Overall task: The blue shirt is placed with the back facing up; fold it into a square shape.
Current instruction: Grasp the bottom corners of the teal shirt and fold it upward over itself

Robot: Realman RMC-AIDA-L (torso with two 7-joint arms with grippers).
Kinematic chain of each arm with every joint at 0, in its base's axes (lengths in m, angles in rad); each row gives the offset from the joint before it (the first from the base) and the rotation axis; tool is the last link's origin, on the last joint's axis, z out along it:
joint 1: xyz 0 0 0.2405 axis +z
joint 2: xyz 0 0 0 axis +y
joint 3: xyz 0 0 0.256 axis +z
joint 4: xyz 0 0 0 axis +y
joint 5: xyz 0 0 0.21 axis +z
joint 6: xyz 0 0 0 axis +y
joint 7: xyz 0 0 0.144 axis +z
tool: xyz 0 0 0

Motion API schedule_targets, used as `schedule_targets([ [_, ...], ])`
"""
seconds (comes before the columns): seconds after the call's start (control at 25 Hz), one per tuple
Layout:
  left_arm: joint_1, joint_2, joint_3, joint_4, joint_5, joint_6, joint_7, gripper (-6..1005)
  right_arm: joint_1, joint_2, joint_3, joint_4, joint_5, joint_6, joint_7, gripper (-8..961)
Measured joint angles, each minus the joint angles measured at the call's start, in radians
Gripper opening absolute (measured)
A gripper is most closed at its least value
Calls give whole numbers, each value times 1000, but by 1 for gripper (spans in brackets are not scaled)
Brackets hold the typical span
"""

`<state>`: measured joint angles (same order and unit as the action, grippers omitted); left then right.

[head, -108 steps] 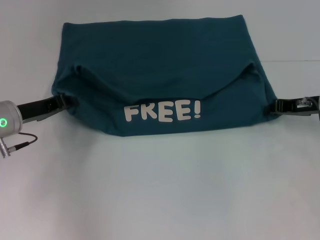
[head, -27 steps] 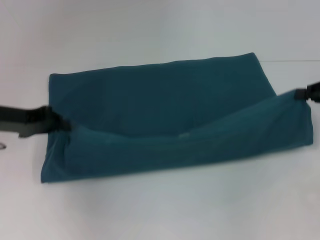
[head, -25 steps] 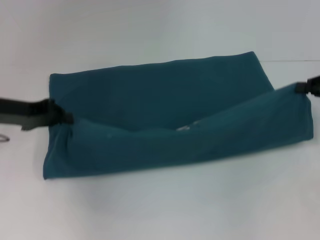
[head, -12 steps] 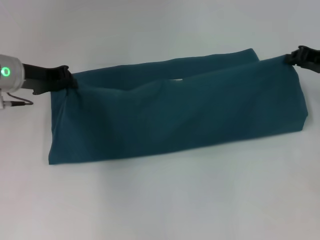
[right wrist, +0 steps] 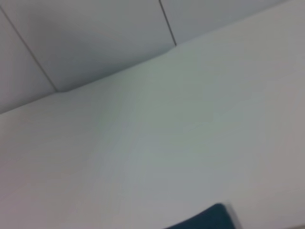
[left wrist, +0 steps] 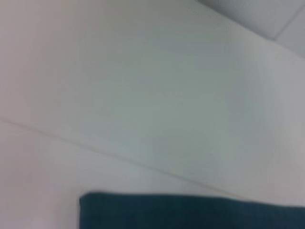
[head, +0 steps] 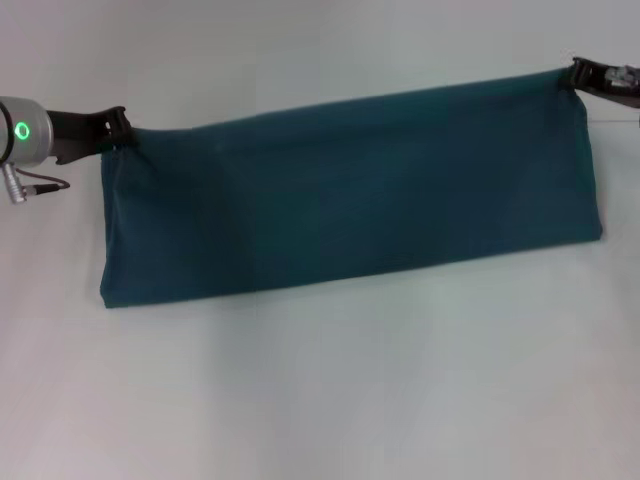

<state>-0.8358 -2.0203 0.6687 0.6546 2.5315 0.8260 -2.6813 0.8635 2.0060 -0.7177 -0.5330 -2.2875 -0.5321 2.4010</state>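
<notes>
The blue shirt (head: pixel 350 190) is lying as a long folded band on the bench (head: pixel 320 400), soft and limp (likely sagging between holds); left tool (head: pixel 118 128) and right tool (head: pixel 578 72) are pinching its far corners.

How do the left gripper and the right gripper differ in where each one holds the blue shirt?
The left gripper grips the far left corner of the blue shirt; the right gripper grips the far right corner. The right gripper sits farther back on the table than the left. Both are shut on the shirt's far edge.
</notes>
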Motion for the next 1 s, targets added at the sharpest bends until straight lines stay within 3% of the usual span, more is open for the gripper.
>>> schedule_targets([
  [0.4, -39, -13, 17, -62, 9, -150, 7, 41, 67, 15, -132, 96, -3, 226, -25, 44],
  [0.68, -43, -15, 28, -65, 9, -189, 7, 41, 70, 9, -138, 106, -4, 245, -25, 45],
  [1.0, -50, -33, 40, -65, 9, -246, 4, 41, 71, 2, -149, 110, -7, 274, -26, 45],
])
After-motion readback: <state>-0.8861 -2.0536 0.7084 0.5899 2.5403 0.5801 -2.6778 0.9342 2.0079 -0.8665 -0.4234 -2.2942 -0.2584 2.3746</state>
